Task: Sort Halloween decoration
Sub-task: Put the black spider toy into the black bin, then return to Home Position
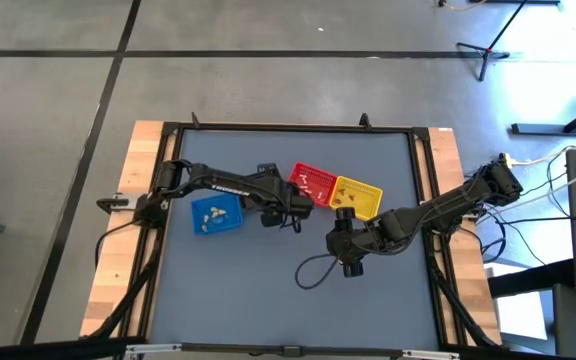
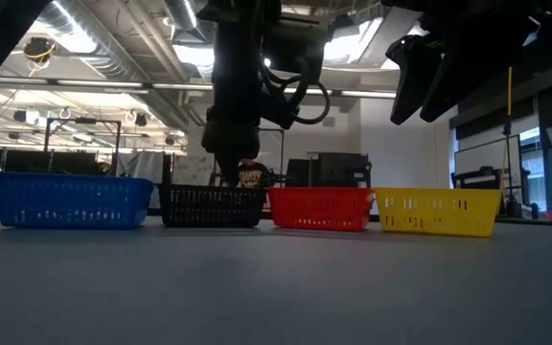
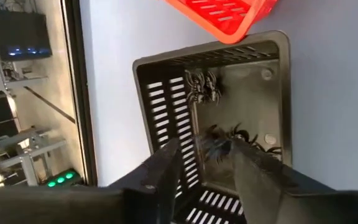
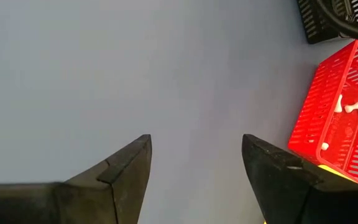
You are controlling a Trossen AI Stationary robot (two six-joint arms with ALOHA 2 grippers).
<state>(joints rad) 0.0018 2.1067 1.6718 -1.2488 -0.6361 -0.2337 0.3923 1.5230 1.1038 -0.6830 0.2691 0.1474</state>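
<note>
The dark spider trinkets [image 3: 205, 87] lie on the floor of the black basket [image 3: 166, 93], one near the far wall and more close under the left gripper [image 3: 207, 163]. One dark trinket sits right between that gripper's fingers [image 3: 166, 165], which stand apart with a visible gap; whether it is pinched or already lying loose cannot be told. The gripper hangs directly over the black basket, a position consistent with depositing a dark piece among its like.

White bone-shaped trinkets [image 4: 352, 106] rest inside the red basket [image 4: 328, 118], and yellowish pieces [image 1: 211, 213] show in the blue basket [image 1: 217, 213]. The yellow basket [image 1: 360, 197] holds a few dark specks too small to identify. The grouping suggests sorting by kind, one kind per basket.

In the low view the four baskets stand in a row, blue, black, red, yellow, so each drop point is near the next.

The right gripper [image 4: 194, 171] hovers above bare grey table [image 4: 104, 74], just in front of the yellow basket, jaws spread wide and holding nothing. No loose trinkets are visible on the table, so sorting appears nearly complete.
</note>
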